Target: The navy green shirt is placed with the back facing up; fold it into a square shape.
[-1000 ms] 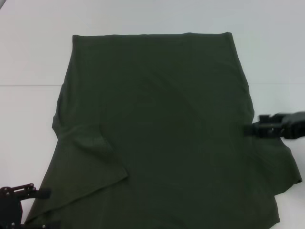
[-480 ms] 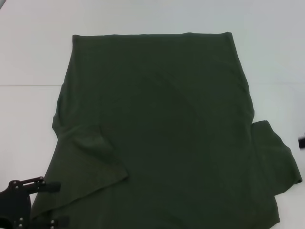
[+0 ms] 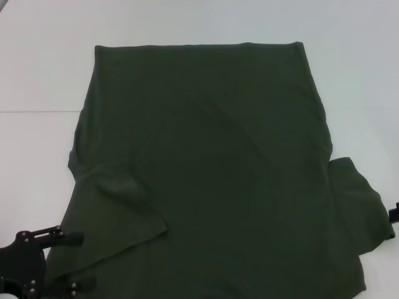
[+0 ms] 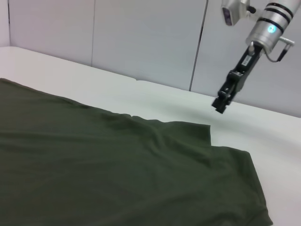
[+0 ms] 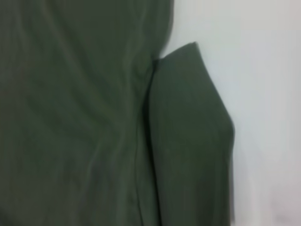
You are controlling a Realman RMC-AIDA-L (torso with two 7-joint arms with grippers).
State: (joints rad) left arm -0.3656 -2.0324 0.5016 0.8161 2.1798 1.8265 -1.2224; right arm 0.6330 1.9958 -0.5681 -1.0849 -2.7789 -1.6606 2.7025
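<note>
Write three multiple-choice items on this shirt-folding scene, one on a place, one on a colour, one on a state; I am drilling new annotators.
1. Where is the left pincer in the head view?
A. At the shirt's near left corner
B. Over the far hem
C. At the shirt's middle

2. What colour is the navy green shirt?
A. Red
B. Dark olive green
C. White

3. How does the shirt's left sleeve lie?
A. Sticking out onto the table
B. Rolled into a tube
C. Folded in over the body

Answers: 1 A, its fingers frame that corner; 2 B, plain in every view; 3 C, its edge crosses the body.
</note>
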